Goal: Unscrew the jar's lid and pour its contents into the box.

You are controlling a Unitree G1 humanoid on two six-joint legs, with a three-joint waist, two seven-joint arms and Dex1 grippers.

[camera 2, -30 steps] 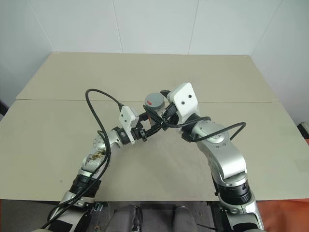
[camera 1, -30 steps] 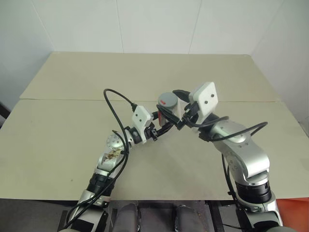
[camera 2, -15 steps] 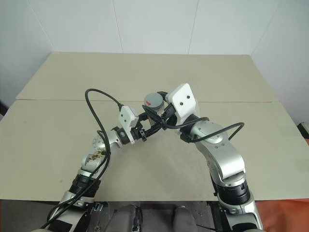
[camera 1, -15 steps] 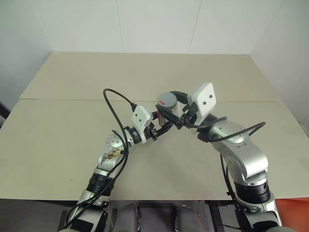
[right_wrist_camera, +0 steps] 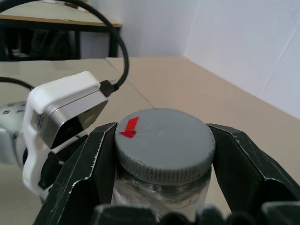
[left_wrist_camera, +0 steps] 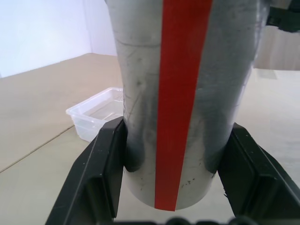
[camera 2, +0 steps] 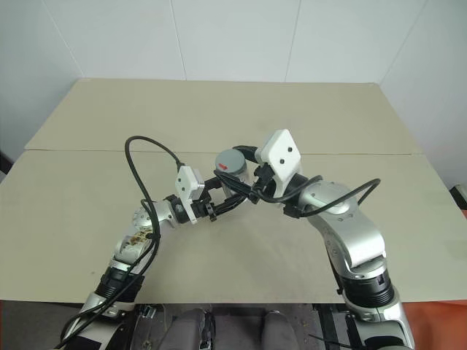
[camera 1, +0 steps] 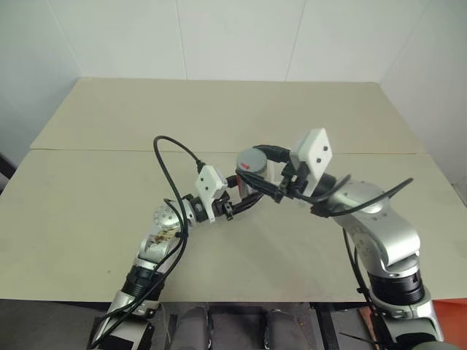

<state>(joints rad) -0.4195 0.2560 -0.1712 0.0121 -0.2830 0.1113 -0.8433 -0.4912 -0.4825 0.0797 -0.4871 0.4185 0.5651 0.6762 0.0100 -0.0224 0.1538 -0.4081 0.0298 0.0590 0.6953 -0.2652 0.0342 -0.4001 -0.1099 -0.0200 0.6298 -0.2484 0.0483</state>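
Centre frame: left gripper (left_wrist_camera: 173, 187) fingers clamp the jar (left_wrist_camera: 180, 93) steady while right gripper (right_wrist_camera: 164, 154) fingers grip the lid (right_wrist_camera: 165, 143) for unscrewing.

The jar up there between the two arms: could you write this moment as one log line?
jar: held above table, upright | left fingers: shut on jar body | right fingers: shut on lid | lid: on jar | box: on table

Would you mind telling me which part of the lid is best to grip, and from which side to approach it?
Grip the lid by its ribbed rim, coming in level from the side with one finger on each opposite edge, as the right hand does now. The flat round cap sits upright atop the jar, whose body the left hand clamps lower down, leaving the rim free.
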